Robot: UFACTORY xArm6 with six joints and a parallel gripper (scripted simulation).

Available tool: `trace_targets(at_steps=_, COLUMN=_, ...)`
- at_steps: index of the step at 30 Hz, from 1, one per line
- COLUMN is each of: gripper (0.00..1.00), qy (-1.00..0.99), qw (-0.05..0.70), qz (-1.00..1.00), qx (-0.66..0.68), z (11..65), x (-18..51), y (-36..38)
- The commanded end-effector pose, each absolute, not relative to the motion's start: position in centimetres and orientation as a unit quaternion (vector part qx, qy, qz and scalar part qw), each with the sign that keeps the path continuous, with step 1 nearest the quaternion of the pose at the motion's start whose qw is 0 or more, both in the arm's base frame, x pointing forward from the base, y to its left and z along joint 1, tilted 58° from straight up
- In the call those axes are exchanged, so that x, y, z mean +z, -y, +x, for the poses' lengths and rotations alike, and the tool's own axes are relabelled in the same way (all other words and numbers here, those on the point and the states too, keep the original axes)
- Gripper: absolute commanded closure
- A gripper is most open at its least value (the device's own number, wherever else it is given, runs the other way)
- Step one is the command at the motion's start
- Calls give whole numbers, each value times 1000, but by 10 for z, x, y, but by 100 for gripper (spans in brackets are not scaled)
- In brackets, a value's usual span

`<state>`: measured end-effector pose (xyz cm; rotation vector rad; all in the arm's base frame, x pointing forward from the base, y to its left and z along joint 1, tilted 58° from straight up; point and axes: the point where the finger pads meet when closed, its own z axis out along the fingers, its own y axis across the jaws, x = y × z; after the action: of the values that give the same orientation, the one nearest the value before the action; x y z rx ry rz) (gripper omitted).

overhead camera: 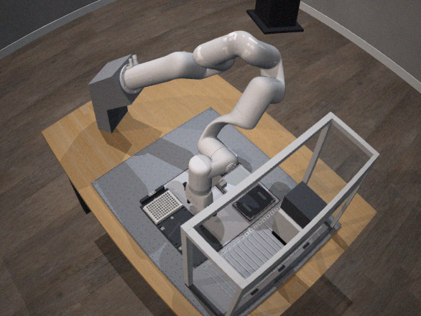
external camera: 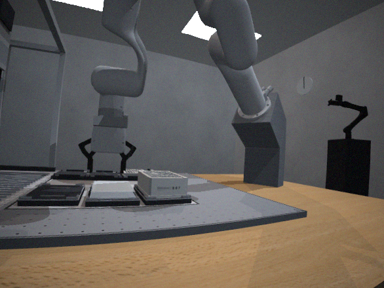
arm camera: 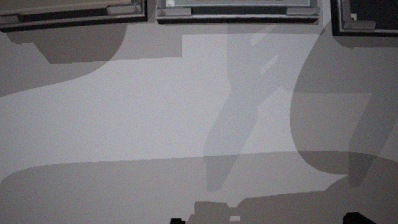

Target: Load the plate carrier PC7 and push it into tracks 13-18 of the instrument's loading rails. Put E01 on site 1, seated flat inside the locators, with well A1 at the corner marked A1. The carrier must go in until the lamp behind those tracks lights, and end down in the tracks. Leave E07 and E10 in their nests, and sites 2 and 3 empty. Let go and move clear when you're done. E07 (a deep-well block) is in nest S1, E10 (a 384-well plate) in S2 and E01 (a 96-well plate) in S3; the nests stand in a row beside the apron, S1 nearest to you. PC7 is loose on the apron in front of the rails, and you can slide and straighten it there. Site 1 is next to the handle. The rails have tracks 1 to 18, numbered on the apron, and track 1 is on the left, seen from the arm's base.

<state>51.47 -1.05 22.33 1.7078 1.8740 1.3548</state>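
Note:
The dark plate carrier PC7 (overhead camera: 181, 224) lies loose on the apron in front of the rails. The white 96-well plate E01 (overhead camera: 162, 206) sits on its end site, away from the rails; it also shows low behind the nests in the side view (external camera: 134, 171). My gripper (external camera: 105, 169) is open and empty, pointing straight down just above the carrier, next to E01 and not touching it. In the wrist view only its fingertips show at the bottom edge. The deep-well block E07 (external camera: 162, 186) and the flat plate E10 (external camera: 111, 190) sit in their nests. Nest S3 (external camera: 52, 194) is empty.
The white instrument frame (overhead camera: 280, 201) stands over the loading rails (overhead camera: 251, 248). A dark box (overhead camera: 303, 202) sits inside the frame at the far end of the rails. The arm's base block (overhead camera: 108, 93) stands at the middle of the table's far edge.

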Motion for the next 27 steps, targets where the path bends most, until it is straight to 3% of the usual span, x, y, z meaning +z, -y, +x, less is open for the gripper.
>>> trace_targets(at_steps=1, gripper=0, qy=-646, qw=134, qz=589, qx=467, z=510, x=228, y=14)
trace_targets(at_steps=27, gripper=0, qy=-646, qw=134, qz=589, qx=467, z=481, x=249, y=32)
